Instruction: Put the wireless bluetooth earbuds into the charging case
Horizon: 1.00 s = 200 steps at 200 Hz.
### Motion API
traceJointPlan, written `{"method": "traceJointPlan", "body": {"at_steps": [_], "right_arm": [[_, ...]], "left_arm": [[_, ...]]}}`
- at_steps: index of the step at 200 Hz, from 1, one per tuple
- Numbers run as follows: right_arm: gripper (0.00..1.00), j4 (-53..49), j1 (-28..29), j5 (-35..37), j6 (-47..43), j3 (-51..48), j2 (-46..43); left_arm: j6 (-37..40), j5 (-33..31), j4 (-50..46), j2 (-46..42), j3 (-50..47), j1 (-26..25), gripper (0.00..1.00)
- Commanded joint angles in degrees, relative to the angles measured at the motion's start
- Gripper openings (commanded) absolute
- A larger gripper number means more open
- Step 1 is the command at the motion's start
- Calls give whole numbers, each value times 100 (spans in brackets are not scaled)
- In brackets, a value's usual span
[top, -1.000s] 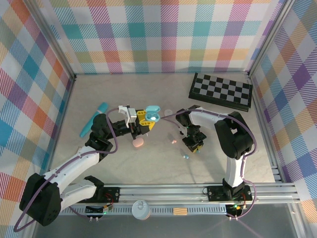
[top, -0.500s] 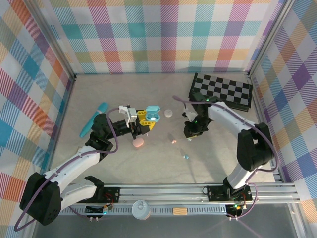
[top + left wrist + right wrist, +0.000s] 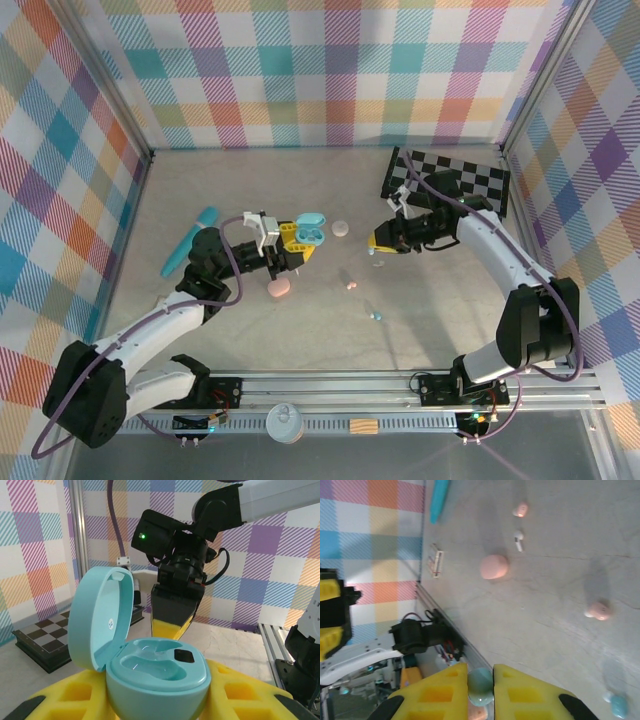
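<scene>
My left gripper (image 3: 293,240) is shut on the light blue charging case (image 3: 309,229), holding it above the table with its lid up. In the left wrist view the case (image 3: 157,672) shows two vacant wells between my yellow fingers (image 3: 245,695). My right gripper (image 3: 383,240) hovers to the case's right, shut on a light blue earbud (image 3: 481,687). From the left wrist it appears as the right gripper (image 3: 172,625), pointing at the case. Loose earbuds lie on the table: pink (image 3: 351,286), light blue (image 3: 376,316), whitish (image 3: 519,540).
A pink pebble case (image 3: 279,288) lies below the left gripper, and a whitish round case (image 3: 341,229) sits between the grippers. A teal tube (image 3: 190,240) lies at the left. The checkerboard (image 3: 450,180) sits at the back right, under the right arm.
My right gripper has risen off the table and swung back and level, its tips now pointing left at the case. The left gripper and case have stayed put.
</scene>
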Motion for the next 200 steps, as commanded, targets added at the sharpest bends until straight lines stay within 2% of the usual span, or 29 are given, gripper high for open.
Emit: {"method": "traceJointPlan", "body": {"at_steps": [1, 38, 126, 200], "right_arm": [[16, 298, -29, -651, 265, -50, -250], [17, 371, 133, -579, 237, 37, -488], [16, 751, 1377, -74, 320, 985, -544], [15, 935, 1571, 43, 285, 1454, -249]], "left_arm": [[-93, 120, 448, 133, 19, 64, 33], [61, 211, 258, 337, 218, 53, 33], [165, 357, 220, 520, 389, 44, 32], [148, 498, 165, 480, 389, 44, 32]]}}
